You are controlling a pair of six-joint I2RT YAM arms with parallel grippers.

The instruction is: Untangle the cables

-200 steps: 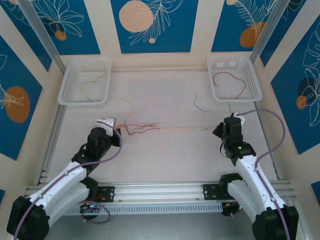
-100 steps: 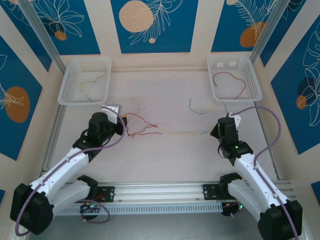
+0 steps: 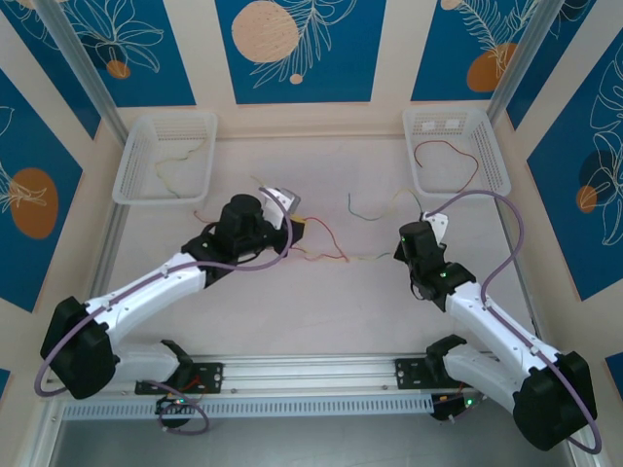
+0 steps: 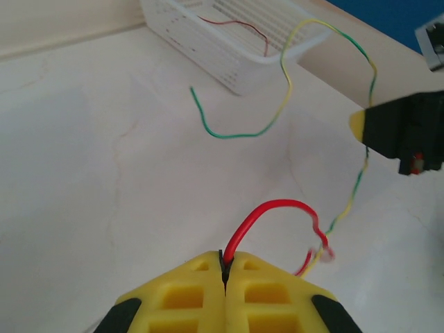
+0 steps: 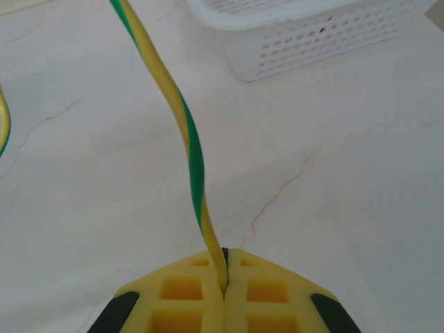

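A red cable (image 4: pixel 277 206) arches out from my left gripper (image 4: pixel 225 260), which is shut on its end. It meets a green-and-yellow cable (image 4: pixel 290 83) near a small knot to the right. My right gripper (image 5: pixel 224 258) is shut on that striped cable (image 5: pixel 186 125), which rises away from its tips. From above, the left gripper (image 3: pixel 302 231) sits left of centre and the right gripper (image 3: pixel 397 255) right of centre. The red cable (image 3: pixel 326 243) runs between them, and the striped cable (image 3: pixel 375 212) loops back to the left beyond the right gripper.
A white basket (image 3: pixel 122 185) at the far left holds a pale yellowish wire. Another white basket (image 3: pixel 498 175) at the far right holds a red wire (image 3: pixel 450 161). That right basket (image 4: pixel 229 66) (image 5: pixel 298 41) stands close beyond the cables. An aluminium rail runs along the near edge.
My left arm has swung right and away toward the table's middle, carrying the red cable. The right gripper has shifted left and slightly farther. The cables between them are slacker and bunched closer.
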